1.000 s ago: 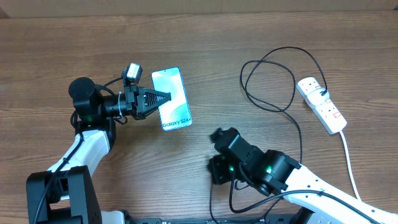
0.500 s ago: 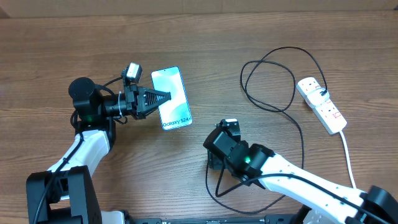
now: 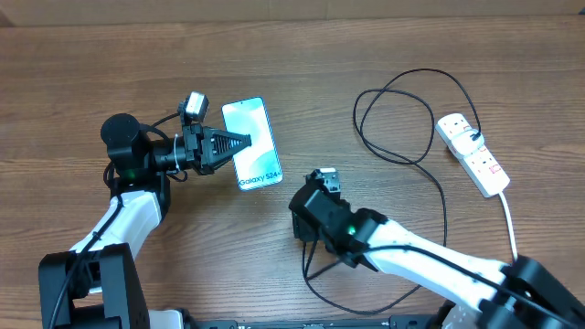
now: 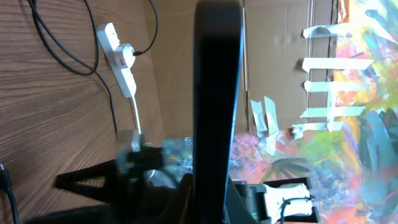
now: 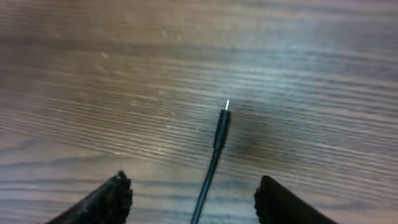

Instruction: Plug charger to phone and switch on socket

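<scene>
The phone (image 3: 254, 144) shows its light screen and is held off the table by its left edge, with my left gripper (image 3: 239, 143) shut on it. In the left wrist view the phone (image 4: 217, 93) is a dark upright bar rising from the gripper (image 4: 211, 208). The charger (image 3: 430, 155) loops from the socket (image 3: 473, 153) across the table and under my right arm. Its connector tip (image 5: 222, 123) lies on the wood, free, ahead of my right gripper (image 5: 194, 190), which is open with the cable between its fingers (image 5: 113, 198). In the overhead view the right gripper (image 3: 306, 227) sits right of and below the phone.
The socket (image 4: 117, 50), far right, has red switches and a thick white cord (image 3: 512, 238) running to the front edge. A slack loop of charger cable (image 3: 320, 279) lies under the right arm. Cardboard and a colourful backdrop stand beyond the table in the left wrist view.
My right arm has moved down and toward the phone, and its jaws have opened. The left gripper and phone have not moved.
</scene>
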